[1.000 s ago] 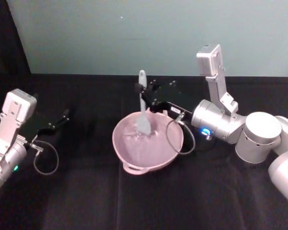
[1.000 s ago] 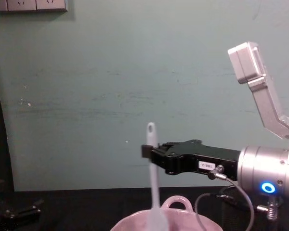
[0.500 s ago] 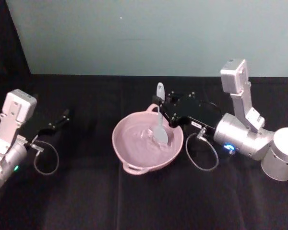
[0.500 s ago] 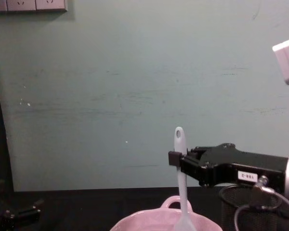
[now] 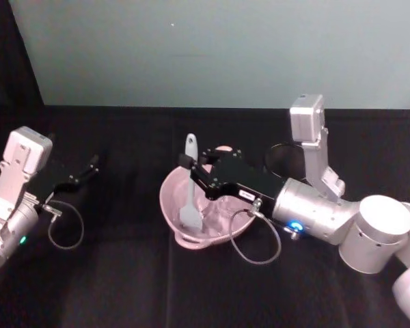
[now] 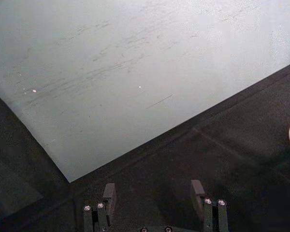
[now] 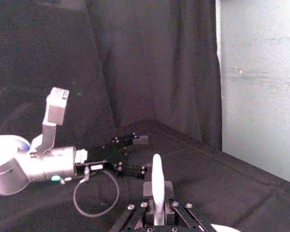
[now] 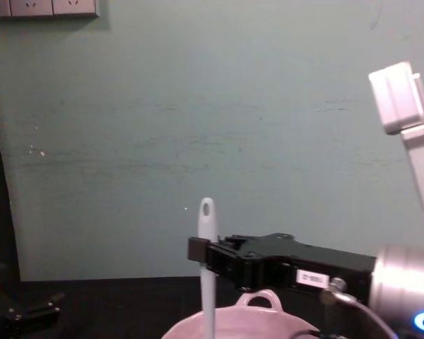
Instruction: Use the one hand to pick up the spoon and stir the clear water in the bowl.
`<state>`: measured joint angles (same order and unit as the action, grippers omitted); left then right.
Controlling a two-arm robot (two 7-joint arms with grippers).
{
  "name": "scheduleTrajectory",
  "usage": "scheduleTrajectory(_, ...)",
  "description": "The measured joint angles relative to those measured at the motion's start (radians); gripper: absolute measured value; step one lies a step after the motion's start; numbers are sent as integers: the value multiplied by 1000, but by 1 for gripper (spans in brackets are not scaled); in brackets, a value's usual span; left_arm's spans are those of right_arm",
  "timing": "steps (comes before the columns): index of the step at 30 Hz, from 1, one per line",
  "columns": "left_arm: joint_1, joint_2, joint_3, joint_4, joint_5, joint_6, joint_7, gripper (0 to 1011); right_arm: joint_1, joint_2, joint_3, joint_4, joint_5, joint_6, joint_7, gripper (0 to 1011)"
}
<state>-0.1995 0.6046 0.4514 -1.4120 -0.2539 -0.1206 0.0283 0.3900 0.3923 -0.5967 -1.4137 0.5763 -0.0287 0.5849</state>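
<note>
In the head view, your right gripper (image 5: 189,164) clamps the spoon (image 5: 190,198) upright. Its head has swept across the water (image 5: 215,213) from the right to the bowl's (image 5: 169,217) left near side, so stirring is under way, while the left gripper (image 5: 89,166) sits parked far left. In the left wrist view its fingers (image 6: 109,193) stand apart, empty, and in the right wrist and chest views the handle stays pinched between the jaws.

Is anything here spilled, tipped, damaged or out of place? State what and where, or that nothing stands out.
Nothing stands out. The bowl sits level on the black cloth, and the right gripper holds the spoon upright, head inside the bowl. The left gripper is parked open at the left.
</note>
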Motion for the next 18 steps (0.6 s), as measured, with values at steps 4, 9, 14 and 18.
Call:
scheduleTrajectory(4,0,0,0,0,0,0,0,1011,30,-57,5,73,-17,-38,-4,120)
scheduleTrajectory(9,0,0,0,0,0,0,0,1011,70,-106,18,167,-61,-107,-32,120)
scheduleTrajectory(14,0,0,0,0,0,0,0,1011,105,-135,46,246,-111,-183,-75,120)
scheduleTrajectory(18,0,0,0,0,0,0,0,1011,108,-123,66,249,-135,-197,-96,119)
